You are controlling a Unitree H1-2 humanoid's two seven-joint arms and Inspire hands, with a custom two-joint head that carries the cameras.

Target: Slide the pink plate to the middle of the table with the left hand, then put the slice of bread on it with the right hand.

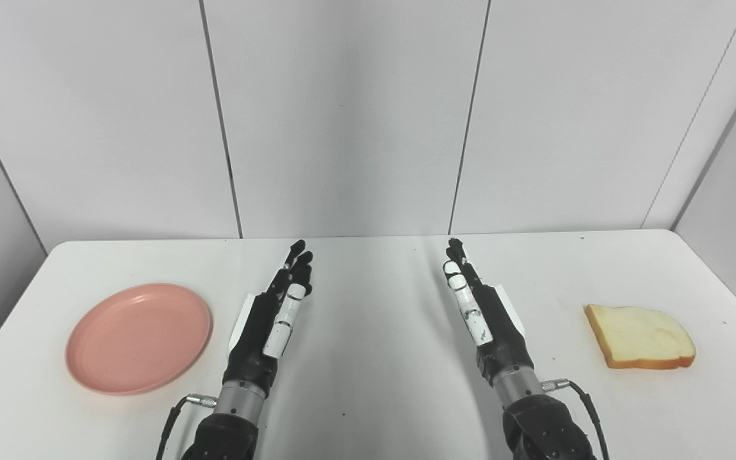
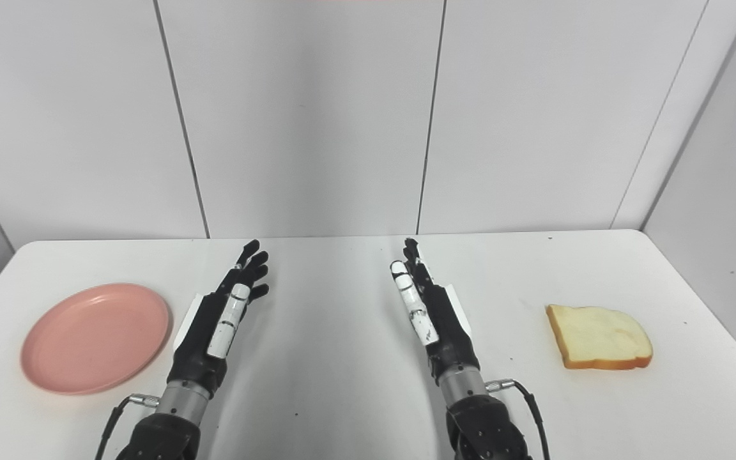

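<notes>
Left hand (image 1: 268, 322): holding nothing, fingers (image 1: 296, 262) straight out and a bit spread, pointing at the back wall; it sits just right of the plate, not touching it.
Right hand (image 1: 486, 316): same deal, empty and flat with its fingers stretched forward, well left of the bread.
Pink plate (image 1: 138, 337): flat on the tabletop (image 1: 374, 358) over on the left side, so not in the middle.
Slice of bread (image 1: 639, 337): lying flat near the right edge, well apart from the plate.
Middle of the tabletop: bare white between the two hands.
Wall (image 1: 342, 115): plain white panels at the back.
</notes>
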